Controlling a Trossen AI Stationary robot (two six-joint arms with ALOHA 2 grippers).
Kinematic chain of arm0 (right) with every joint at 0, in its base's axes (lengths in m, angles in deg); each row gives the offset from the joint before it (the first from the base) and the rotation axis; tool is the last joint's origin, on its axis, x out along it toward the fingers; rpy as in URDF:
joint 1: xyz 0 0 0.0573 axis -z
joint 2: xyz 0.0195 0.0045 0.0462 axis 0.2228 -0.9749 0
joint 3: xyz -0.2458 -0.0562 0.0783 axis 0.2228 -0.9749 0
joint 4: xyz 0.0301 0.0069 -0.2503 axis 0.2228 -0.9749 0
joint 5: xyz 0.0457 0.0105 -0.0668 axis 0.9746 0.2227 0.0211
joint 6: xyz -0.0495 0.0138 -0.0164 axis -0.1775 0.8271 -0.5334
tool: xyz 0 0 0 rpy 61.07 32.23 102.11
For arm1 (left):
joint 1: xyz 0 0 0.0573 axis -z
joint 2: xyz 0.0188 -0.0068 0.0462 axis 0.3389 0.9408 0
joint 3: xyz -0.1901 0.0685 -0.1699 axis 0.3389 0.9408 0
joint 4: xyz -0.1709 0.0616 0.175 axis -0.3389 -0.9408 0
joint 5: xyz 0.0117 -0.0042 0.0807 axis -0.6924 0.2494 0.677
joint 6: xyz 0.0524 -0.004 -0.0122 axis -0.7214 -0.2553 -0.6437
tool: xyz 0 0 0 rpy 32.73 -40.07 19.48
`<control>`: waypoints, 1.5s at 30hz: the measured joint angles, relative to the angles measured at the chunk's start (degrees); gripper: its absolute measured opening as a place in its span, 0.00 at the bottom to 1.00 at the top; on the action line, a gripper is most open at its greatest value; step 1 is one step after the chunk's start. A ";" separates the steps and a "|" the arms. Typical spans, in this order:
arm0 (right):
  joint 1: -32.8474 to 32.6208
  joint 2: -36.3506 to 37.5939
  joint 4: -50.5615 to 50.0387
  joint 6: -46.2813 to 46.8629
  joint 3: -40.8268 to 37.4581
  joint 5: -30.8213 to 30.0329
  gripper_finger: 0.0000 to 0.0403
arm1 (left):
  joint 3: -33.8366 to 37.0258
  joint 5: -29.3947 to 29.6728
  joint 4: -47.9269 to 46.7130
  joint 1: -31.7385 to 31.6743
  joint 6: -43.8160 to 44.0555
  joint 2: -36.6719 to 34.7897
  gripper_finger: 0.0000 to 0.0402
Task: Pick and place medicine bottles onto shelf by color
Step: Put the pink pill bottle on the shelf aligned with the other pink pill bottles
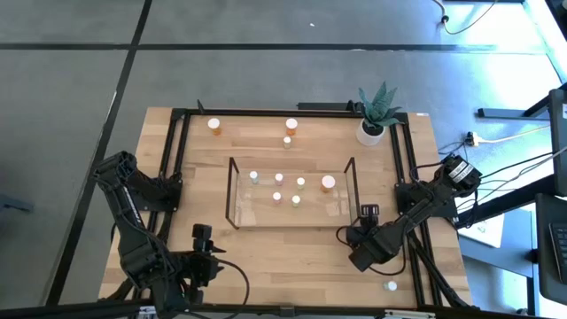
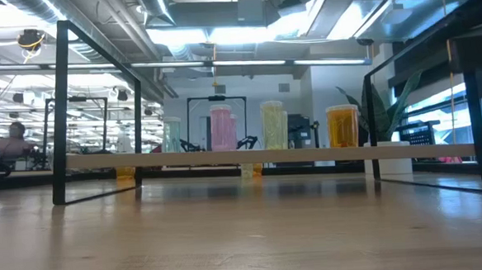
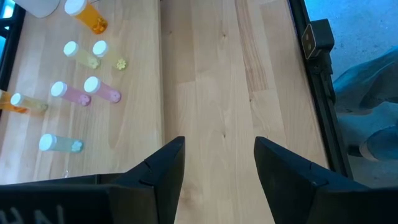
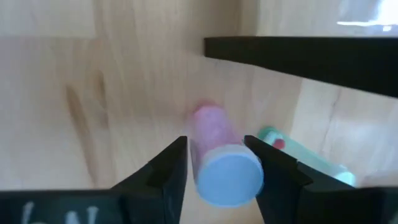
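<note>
A: Right gripper [image 4: 214, 165]?
B: We see it low by the shelf's [image 1: 292, 190] right end, fingers [image 4: 163, 171] open over a pink bottle [image 4: 219, 155] lying on the desk [image 1: 266, 266].
A: Left gripper [image 3: 217, 165]?
B: Parked at the near desk edge, fingers spread, holding nothing.

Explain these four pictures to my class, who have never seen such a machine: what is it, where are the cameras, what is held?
Two robot arms work at a wooden table. One picture looks down from above, one looks level across the tabletop, and two come from cameras on the arms' wrists. A wooden shelf in the middle carries six small bottles; more stand behind it, near a plant. The left claw is open and empty. The right claw straddles a pink bottle beside a green bottle; whether it grips yet is unclear.
</note>
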 joint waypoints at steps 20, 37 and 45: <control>-0.04 0.00 4.28 6.27 0.09 3.61 0.38 | 0.00 0.00 0.00 0.00 0.00 0.00 0.46; -0.05 0.00 4.29 6.08 0.11 3.63 0.26 | 0.00 0.00 0.00 0.00 0.00 0.00 0.46; -0.37 0.00 4.14 9.23 2.72 4.72 0.28 | 0.00 0.00 0.00 0.00 0.00 0.00 0.46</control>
